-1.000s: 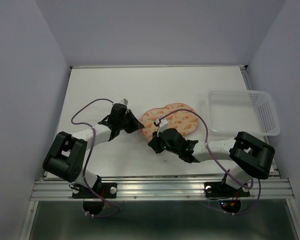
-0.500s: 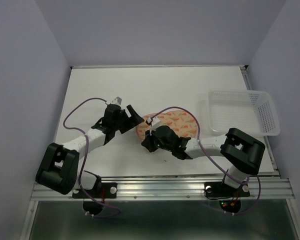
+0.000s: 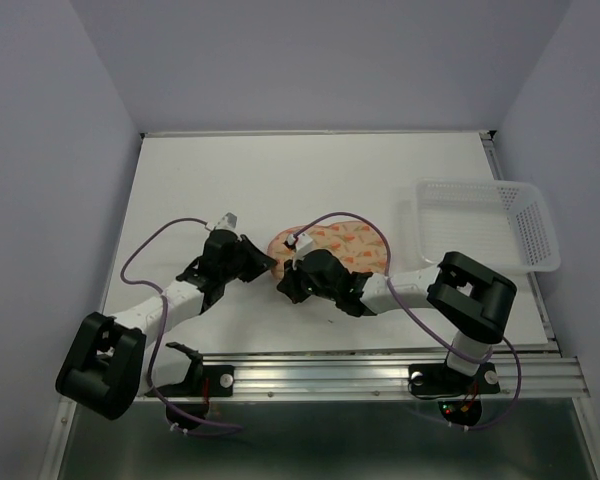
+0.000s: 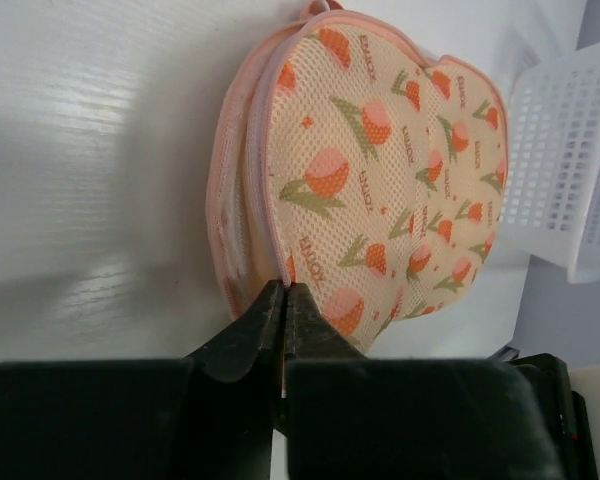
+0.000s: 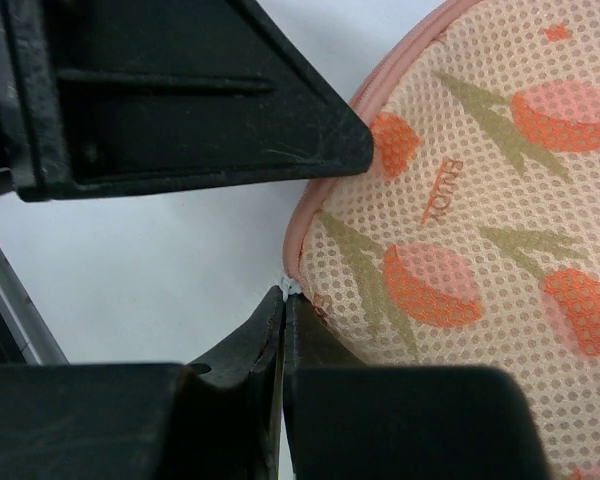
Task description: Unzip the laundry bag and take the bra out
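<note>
The laundry bag (image 3: 345,243) lies flat on the white desk (image 3: 280,180), near its middle and toward the near edge, printed side up. It is a peach mesh pouch with orange-red and green tulip marks and pink trim. Both hands meet at its left end.

Left hand (image 3: 270,264): the arm reaches in from the left. In the left wrist view the hand (image 4: 283,292) has its two fingers pressed together with only a hairline gap, and the tips nip the pink trim at the near rim of the bag (image 4: 380,170). The zip edge runs along the side of the pouch that faces the bare desk (image 4: 100,150).

Right hand (image 3: 285,288): the arm reaches in from the right, across the near side of the bag. In the right wrist view the hand (image 5: 283,298) is likewise closed tight. Its tips touch the pink rim of the bag (image 5: 460,230), and a tiny white piece sits pinched at the very tip. What that piece is cannot be told.

A white plastic mesh basket (image 3: 525,195) stands on the desk well to the right of the bag.
</note>
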Motion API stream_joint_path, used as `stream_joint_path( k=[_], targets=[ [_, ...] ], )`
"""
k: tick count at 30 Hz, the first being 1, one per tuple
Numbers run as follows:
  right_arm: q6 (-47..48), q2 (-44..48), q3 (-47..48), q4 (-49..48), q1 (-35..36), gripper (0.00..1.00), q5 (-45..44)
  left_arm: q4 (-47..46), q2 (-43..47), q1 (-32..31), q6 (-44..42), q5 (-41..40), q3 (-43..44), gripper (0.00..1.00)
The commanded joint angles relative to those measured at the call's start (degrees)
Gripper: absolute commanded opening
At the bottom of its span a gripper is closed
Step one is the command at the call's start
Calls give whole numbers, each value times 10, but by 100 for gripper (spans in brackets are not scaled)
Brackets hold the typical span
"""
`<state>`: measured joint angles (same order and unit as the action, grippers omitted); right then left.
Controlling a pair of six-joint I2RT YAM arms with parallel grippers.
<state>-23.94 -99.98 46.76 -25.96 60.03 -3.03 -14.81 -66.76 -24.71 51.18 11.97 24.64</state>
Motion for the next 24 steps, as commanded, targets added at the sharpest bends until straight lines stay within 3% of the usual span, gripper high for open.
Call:
stream_joint_path(
  k=[1,3,16,24],
  targets=[
    [-4,1,18,-33,3,1,3,-47,-20,-17,14,-1,7,5],
    [-6,5,10,-32,3,1,5,-46,-26,-18,10,-2,10,0],
    [-10,124,-112,-3,3,1,-12,-33,-47,-16,-4,-30,30,0],
    [1,139,-114,4,3,1,-15,-46,-58,-15,0,-22,18,0]
  ],
)
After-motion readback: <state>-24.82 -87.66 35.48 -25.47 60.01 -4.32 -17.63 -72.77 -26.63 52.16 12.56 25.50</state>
